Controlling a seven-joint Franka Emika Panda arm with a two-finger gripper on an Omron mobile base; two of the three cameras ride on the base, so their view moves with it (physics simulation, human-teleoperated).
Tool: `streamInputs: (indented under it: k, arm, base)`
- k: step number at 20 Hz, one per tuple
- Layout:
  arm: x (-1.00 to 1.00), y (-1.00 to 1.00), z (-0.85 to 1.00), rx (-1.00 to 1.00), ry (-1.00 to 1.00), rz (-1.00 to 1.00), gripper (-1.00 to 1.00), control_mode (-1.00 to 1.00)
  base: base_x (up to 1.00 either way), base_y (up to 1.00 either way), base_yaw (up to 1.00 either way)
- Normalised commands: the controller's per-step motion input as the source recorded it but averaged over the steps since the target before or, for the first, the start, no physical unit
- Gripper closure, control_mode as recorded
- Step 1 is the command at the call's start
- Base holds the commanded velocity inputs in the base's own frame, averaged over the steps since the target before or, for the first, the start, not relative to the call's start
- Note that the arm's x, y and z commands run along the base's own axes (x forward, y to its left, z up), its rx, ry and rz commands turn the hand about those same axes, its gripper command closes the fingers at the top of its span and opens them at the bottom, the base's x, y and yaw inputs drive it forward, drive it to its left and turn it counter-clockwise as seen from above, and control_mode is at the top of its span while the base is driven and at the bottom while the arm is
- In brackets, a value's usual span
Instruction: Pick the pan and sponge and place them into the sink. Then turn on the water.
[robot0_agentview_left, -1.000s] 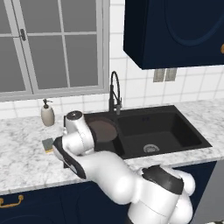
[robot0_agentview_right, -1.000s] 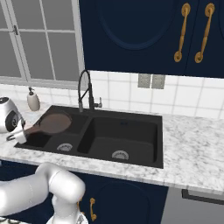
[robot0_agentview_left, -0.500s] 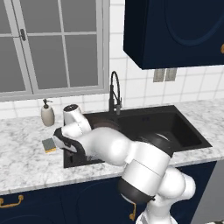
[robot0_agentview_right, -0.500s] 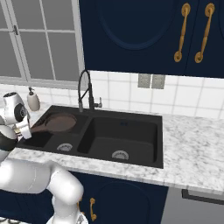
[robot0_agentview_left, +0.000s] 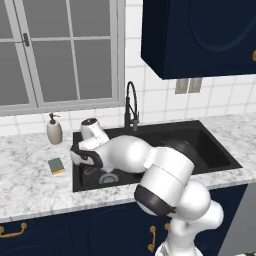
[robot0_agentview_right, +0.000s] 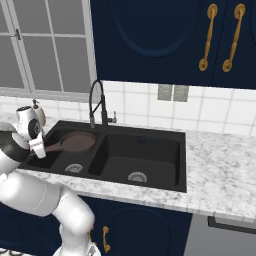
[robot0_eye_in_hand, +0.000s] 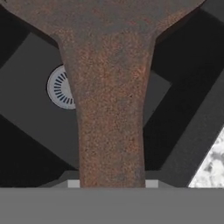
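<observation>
The round dark brown pan (robot0_agentview_right: 77, 141) hangs over the left basin of the black sink (robot0_agentview_right: 142, 187), roughly at rim height. Its long handle (robot0_eye_in_hand: 109, 109) points left into my gripper (robot0_agentview_right: 39, 148), which is shut on it. In the hand view the handle runs up between the fingertips (robot0_eye_in_hand: 73, 183), with the left basin's metal drain (robot0_eye_in_hand: 60, 87) underneath. In the left base view my hand (robot0_agentview_left: 84, 156) sits at the sink's left edge and the arm covers the pan. The grey-green and yellow sponge (robot0_agentview_left: 56, 165) lies on the counter left of the sink. No water runs from the faucet (robot0_agentview_right: 97, 102).
A cream soap dispenser (robot0_agentview_left: 54, 129) stands on the marble counter (robot0_agentview_left: 30, 185) behind the sponge, below the window. The right basin (robot0_agentview_right: 141, 157) holds only its drain (robot0_agentview_right: 136, 176). Dark blue wall cabinets (robot0_agentview_right: 165, 40) hang above the counter on the right.
The arm's elbow has swung up and to the right over the sink. The hand has kept its hold on the handle, and the pan has shifted slightly over the left basin.
</observation>
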Motion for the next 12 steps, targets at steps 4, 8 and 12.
streamInputs:
  k: [4, 8, 12]
  arm:
    - [0.00, -0.04, -0.39, 0.14, -0.11, 0.00, 1.00, -1.00]
    - [0.00, 0.11, -0.21, 0.12, -0.14, 0.00, 1.00, -1.00]
    - [0.00, 0.11, -0.05, 0.10, -0.12, 0.18, 1.00, -1.00]
  base:
    - [0.00, 0.00, 0.00]
    - [0.00, 0.00, 0.00]
    - [0.00, 0.00, 0.00]
